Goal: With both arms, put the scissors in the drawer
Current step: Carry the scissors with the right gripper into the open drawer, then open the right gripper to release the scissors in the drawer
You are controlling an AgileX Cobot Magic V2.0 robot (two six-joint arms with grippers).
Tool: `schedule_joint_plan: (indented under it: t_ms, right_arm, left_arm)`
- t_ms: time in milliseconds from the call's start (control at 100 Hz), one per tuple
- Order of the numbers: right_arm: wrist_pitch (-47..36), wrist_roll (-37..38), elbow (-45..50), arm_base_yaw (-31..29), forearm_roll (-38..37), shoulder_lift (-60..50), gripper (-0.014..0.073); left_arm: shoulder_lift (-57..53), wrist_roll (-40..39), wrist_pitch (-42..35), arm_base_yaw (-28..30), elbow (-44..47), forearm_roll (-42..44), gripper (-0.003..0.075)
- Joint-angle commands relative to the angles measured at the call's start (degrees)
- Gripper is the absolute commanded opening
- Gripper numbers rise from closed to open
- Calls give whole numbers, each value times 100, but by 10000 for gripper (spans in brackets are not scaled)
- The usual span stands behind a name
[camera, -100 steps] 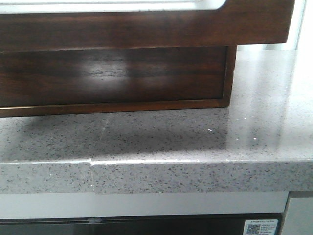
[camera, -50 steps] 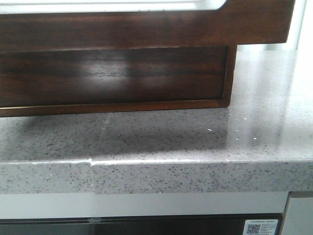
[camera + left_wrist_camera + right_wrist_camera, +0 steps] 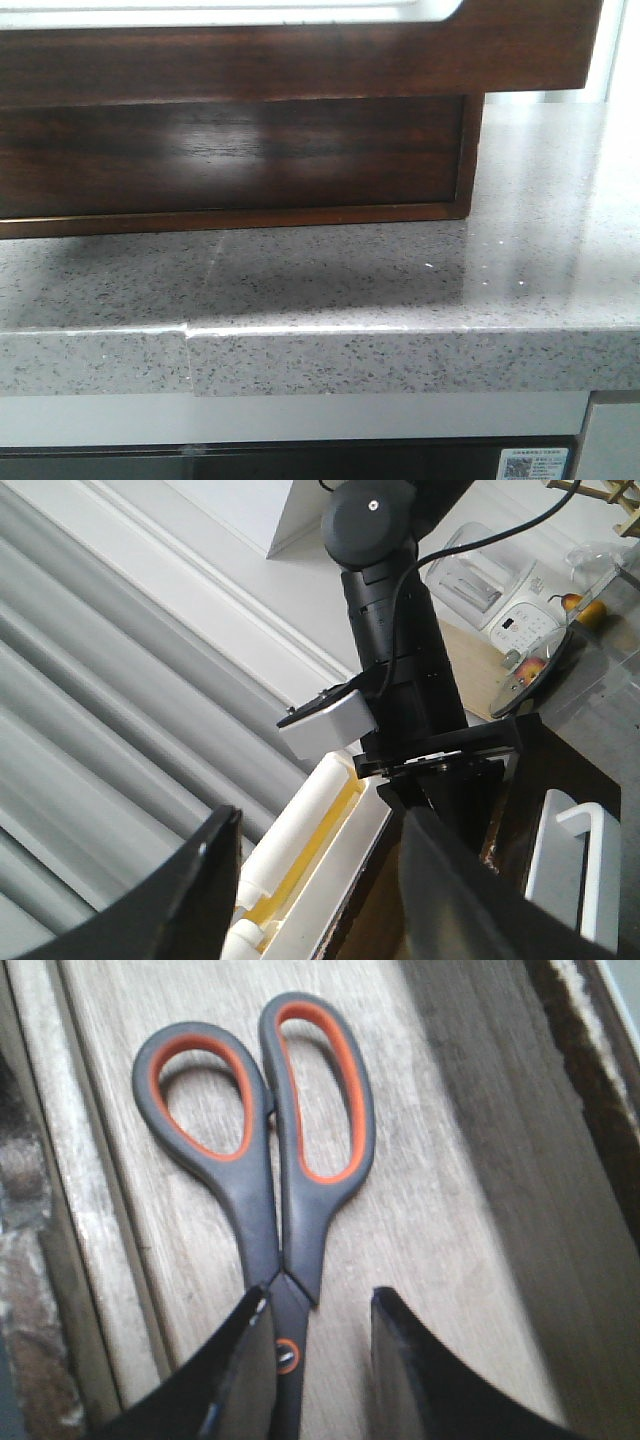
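In the right wrist view the scissors lie flat on the pale floor of the drawer, grey handles with orange-lined loops pointing away from the fingers. My right gripper is open just above them. The orange pivot dot sits beside one fingertip, and the blades are hidden beneath the fingers. In the front view the drawer shows as a dark brown front pulled out over the counter, and no gripper appears there. My left gripper is open and empty. It faces the black right arm, which reaches down.
The brown wooden box frame stands on a speckled grey stone counter with a front edge. In the left wrist view there are a white roller with a yellow strip, a white appliance and grey window slats.
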Motion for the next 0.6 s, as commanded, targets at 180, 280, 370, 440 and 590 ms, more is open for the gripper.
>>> schedule_joint_plan:
  t_ms: [180, 280, 370, 440, 590]
  right_arm:
    - [-14, 153, -171, 14, 52, -198, 218]
    - [-92, 411, -235, 14, -71, -356, 139]
    - [-145, 510, -257, 14, -319, -570, 41]
    - [-145, 567, -257, 14, -511, -793, -24]
    - [-126, 596, -257, -47, -612, -1303, -61]
  left_arm:
    - [34, -212, -192, -43, -197, -237, 337]
    - [23, -212, -192, -43, -197, -237, 238]
    - [-15, -242, -192, -43, -197, -237, 89]
    - [-58, -353, -167, -43, -197, -237, -15]
    - [-291, -738, 114, -43, -197, -237, -22]
